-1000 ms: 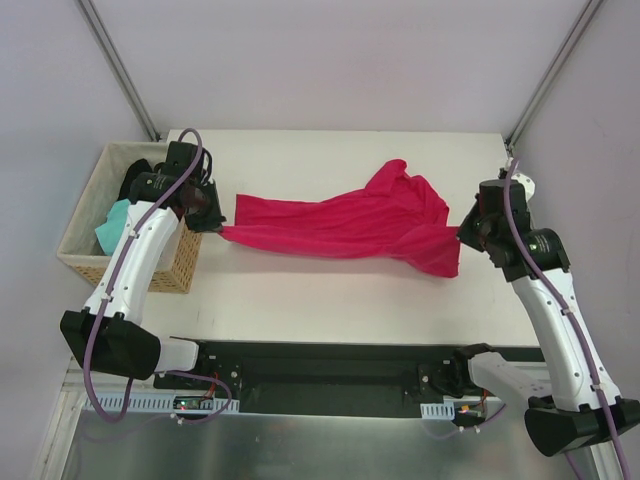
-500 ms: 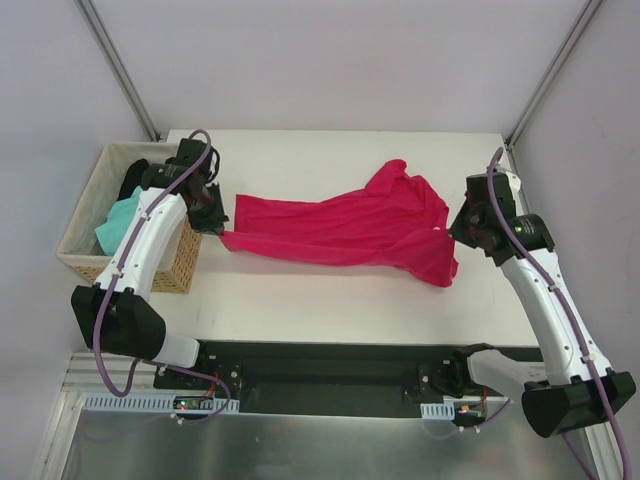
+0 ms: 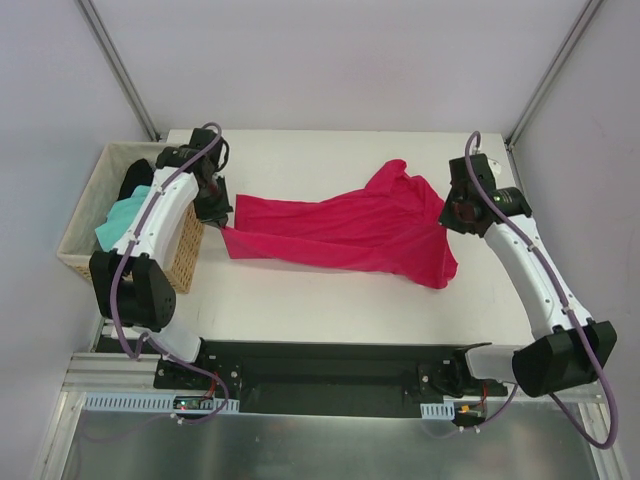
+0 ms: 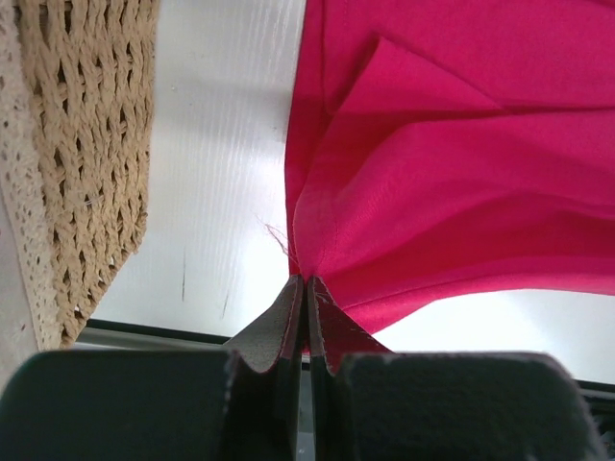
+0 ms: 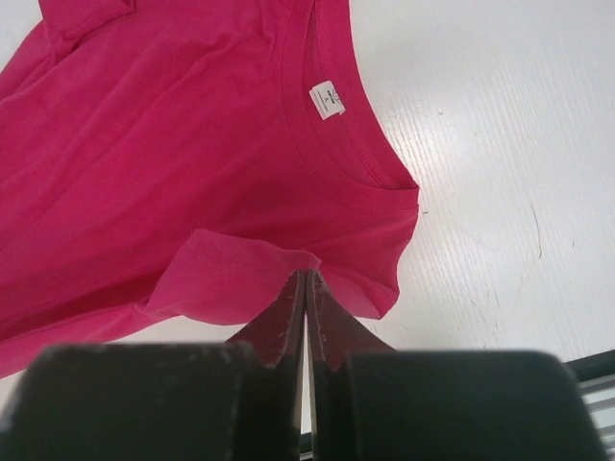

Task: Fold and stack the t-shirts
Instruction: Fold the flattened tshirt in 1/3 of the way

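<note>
Only right wrist shows label (image 5: 327, 98) inside crimson t-shirt (image 5: 144, 173).

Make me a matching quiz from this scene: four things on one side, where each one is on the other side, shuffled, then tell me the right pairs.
Things:
1. crimson t-shirt
2. mint-green t-shirt
3. wicker basket
4. white neck label

Places:
A. beside the left edge of the table
B. sewn to the crimson t-shirt
C. stretched across the table
D. inside the wicker basket

Pairs: 1-C, 2-D, 3-A, 4-B
</note>
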